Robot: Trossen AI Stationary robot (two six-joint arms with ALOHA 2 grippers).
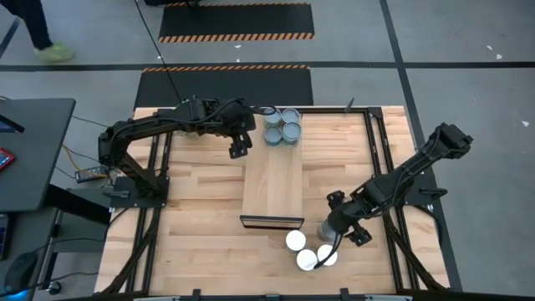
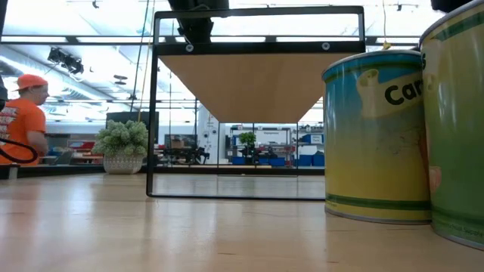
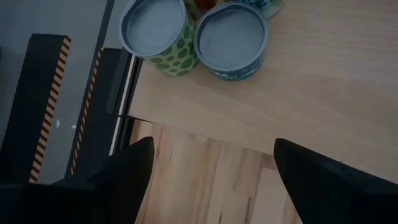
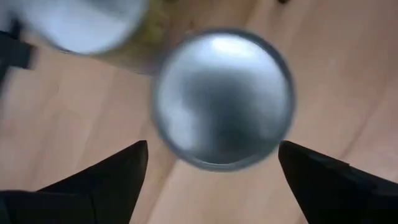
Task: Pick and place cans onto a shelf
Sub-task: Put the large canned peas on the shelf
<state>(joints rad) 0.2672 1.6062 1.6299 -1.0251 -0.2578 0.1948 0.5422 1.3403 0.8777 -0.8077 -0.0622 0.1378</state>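
The right gripper [image 1: 337,222] sits low near the table's [image 1: 201,201] front right, fingers spread wide, and the grey-topped can [image 1: 327,228] stands upright directly between and ahead of them, its axis vertical. In the right wrist view that can [image 4: 222,98] fills the gap between the two open fingers [image 4: 106,180], nothing clamped on it. I judge this arm by far the nearer to it.

Three white-topped cans [image 1: 307,250] cluster just beside, toward the front edge, one close enough that its blurred top [image 4: 81,25] shows in the wrist view. Whether it touches the grey can is hard to say. That's the tight side for the fingers.

The shelf [image 1: 272,188] runs lengthwise from the back edge toward the front, its dark end just left of the gripper, the near half bare and open. At its far end four blue-grey cans [image 1: 282,125] stand packed together.

The left gripper [image 1: 238,144] waits beside that far end, fingers apart and empty, two cans [image 3: 193,34] ahead of it on the shelf.
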